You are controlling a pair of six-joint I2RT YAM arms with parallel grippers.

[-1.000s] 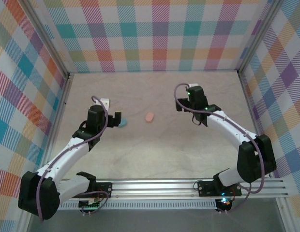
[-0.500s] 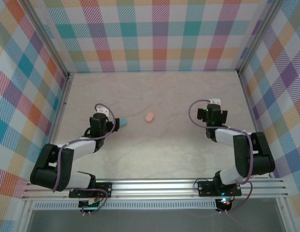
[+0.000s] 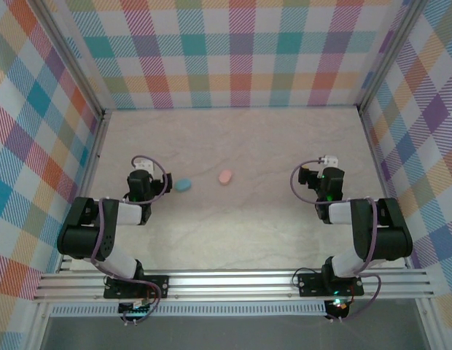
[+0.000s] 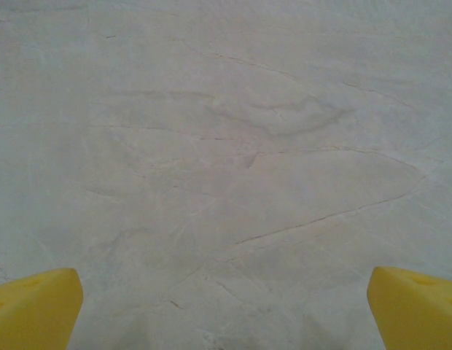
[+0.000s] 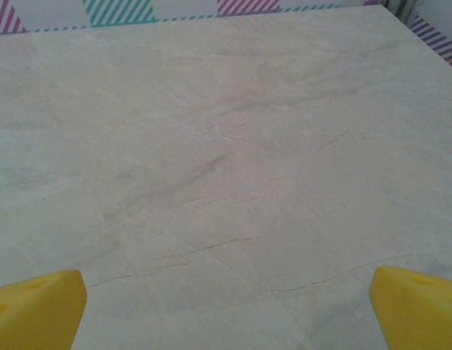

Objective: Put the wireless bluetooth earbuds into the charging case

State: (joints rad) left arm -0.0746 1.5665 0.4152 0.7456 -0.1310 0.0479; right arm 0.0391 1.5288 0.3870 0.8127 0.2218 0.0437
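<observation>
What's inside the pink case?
The pink case looks shut on the table. Only its pink outside shows; anything inside is covered.

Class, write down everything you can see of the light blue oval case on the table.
The light blue case is a small, smooth oval, plastic by its look, with no seam or lid line discernible from above. It lies flat on the pale marbled table, left of the pink case and apart from it. Only the table touches it.
</observation>
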